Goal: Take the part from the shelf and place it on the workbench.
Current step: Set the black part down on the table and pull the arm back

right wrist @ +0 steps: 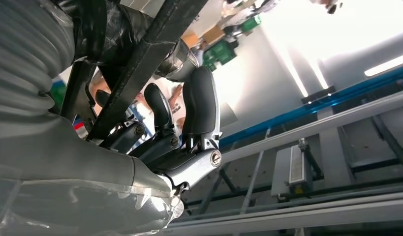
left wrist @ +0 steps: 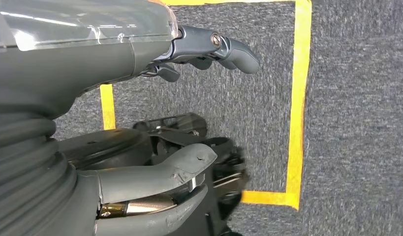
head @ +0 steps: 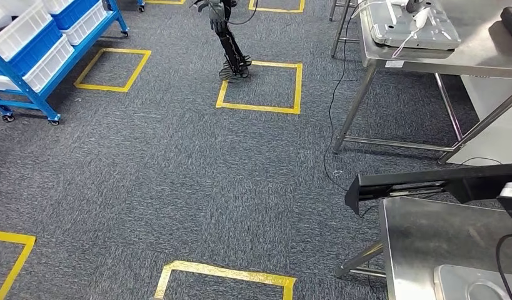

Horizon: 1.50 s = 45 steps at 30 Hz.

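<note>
- No brand, label or writing can be read in any view.
- The part [right wrist: 135, 73] is a long black metal bar; in the head view it reaches in from the right edge, over the corner of the steel workbench [head: 428, 244].
- The right hand [right wrist: 179, 132] grips the part, its dark fingers [right wrist: 201, 105] curled round the bar close to the wrist.
- The left hand [left wrist: 189, 98] holds nothing; its thumb and fingers are spread apart above grey carpet [left wrist: 356, 123] marked with yellow tape [left wrist: 300, 98].
- The blue shelf [head: 34, 56] with white and blue bins stands at the far left, well apart from the part.
</note>
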### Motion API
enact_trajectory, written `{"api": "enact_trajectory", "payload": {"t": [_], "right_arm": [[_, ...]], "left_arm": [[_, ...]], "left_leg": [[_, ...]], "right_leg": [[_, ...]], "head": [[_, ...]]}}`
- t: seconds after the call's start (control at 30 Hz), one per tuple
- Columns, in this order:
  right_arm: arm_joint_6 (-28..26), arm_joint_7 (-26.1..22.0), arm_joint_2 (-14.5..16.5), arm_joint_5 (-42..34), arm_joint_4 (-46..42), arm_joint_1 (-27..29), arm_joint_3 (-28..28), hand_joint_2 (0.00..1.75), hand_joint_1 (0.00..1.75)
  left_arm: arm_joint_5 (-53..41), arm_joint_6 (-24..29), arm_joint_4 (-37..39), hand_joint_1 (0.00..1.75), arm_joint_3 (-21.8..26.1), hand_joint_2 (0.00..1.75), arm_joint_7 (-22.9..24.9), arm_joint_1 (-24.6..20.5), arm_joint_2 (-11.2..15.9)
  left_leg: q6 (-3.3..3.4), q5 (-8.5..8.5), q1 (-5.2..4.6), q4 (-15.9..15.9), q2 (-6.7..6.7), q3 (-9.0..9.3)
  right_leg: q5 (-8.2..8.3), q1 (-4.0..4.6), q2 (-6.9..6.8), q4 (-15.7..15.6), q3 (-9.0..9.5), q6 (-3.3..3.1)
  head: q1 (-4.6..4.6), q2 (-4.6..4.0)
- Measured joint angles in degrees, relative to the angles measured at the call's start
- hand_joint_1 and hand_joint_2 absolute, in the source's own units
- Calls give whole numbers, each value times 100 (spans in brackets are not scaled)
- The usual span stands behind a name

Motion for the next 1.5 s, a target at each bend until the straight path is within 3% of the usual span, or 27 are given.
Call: {"api": "enact_trajectory", "payload": {"t": [0.07,0.1,0.2,0.27,0.37,0.43,0.53,0.6,0.67,0.73,0.8,0.9,0.97,1.03,1.1,1.13,1.23,1.3,1.4,1.5], "right_arm": [[-1,-61,63,-39,0,17,4,175,175],[-2,-85,96,-49,1,24,9,175,175],[-16,-122,176,-62,1,25,37,175,175],[-45,-145,219,-75,0,32,59,175,175],[-102,-209,302,-138,-26,90,87,175,175],[-151,-340,417,-239,-45,141,145,175,175],[-274,-631,728,-383,-15,187,394,175,175],[-351,-770,951,-408,42,217,638,175,175],[-414,-841,1107,-409,95,226,808,175,175],[-472,-874,1206,-405,133,220,879,175,175],[-497,-882,1267,-420,169,218,928,175,175],[-394,-849,1304,-593,223,182,959,175,175],[-263,-812,1313,-773,265,108,961,175,175],[-180,-780,1318,-890,310,18,969,175,175],[-150,-762,1325,-928,365,-40,987,175,175],[-141,-760,1327,-931,392,-57,995,175,175],[-125,-760,1330,-931,457,-97,1005,175,175],[-128,-759,1331,-931,489,-114,1009,175,175],[-134,-760,1330,-929,522,-125,1016,175,175],[-137,-760,1329,-930,546,-154,1017,175,175]], "left_arm": [[-1,2,0,0,2,175,1,5,-1],[1,4,0,0,2,175,1,7,0],[18,17,0,0,12,175,-2,5,5],[40,23,0,0,32,175,-5,4,10],[61,27,0,0,55,175,-8,21,10],[56,26,0,0,58,175,-8,30,10],[21,24,0,0,60,175,-8,25,12],[-1,20,0,0,60,175,-8,26,12],[-10,17,0,0,60,175,-8,26,11],[-14,21,0,0,60,175,-9,23,12],[-21,32,0,0,60,175,-7,22,14],[-29,46,0,0,60,175,1,22,25],[-29,47,0,0,61,175,3,21,35],[-29,45,0,0,62,175,5,23,38],[-30,44,0,0,62,175,8,27,42],[-31,43,0,0,62,175,9,27,44],[-36,42,0,0,62,175,7,21,55],[-39,41,0,0,62,175,6,17,59],[-44,41,0,0,62,175,7,23,62],[-47,41,0,0,62,175,7,16,63]], "left_leg": [[5,-79,3,407,0,-192],[20,29,2,352,-1,-171],[116,538,-18,-524,-10,212],[157,616,-42,-900,-16,366],[202,616,-35,-985,-19,380],[261,659,-7,-1041,-15,390],[292,678,-5,-1055,-3,388],[293,678,-6,-1053,3,388],[284,673,-2,-1050,1,398],[242,672,-18,-1047,-10,392],[169,697,-28,-1073,-18,383],[70,639,-18,-1007,-22,353],[11,363,-5,-581,-25,171],[-23,36,11,109,-25,-144],[-34,-4,30,450,-23,-304],[-30,123,37,338,-23,-247],[21,531,32,-495,-31,153],[68,531,16,-701,-38,227],[167,542,23,-718,-40,206],[258,555,18,-734,-30,206]], "right_leg": [[-2,8,0,4,2,-6],[-3,11,3,7,6,-7],[-12,25,14,19,21,4],[-7,39,17,34,-1,45],[-10,39,8,59,-28,140],[-194,33,4,297,-120,183],[-608,31,4,1080,-470,220],[-531,20,1,1194,-512,234],[-189,2,-4,667,-248,232],[0,19,-4,134,2,202],[6,54,6,-40,61,144],[31,25,12,-104,63,58],[27,9,1,-92,60,-6],[7,18,-8,-42,35,-52],[-18,23,-10,19,11,-61],[-35,21,-8,51,5,-54],[-103,27,2,165,-18,12],[-125,44,5,228,-64,78],[-176,33,0,315,-112,176],[-562,19,0,894,-354,216]], "head": [[0,0],[0,0],[0,0],[1,0],[1,0],[3,0],[4,0],[4,0],[4,0],[3,0],[3,0],[0,0],[-1,0],[-1,0],[-1,0],[-2,0],[0,0],[0,0],[1,0],[3,0]]}}
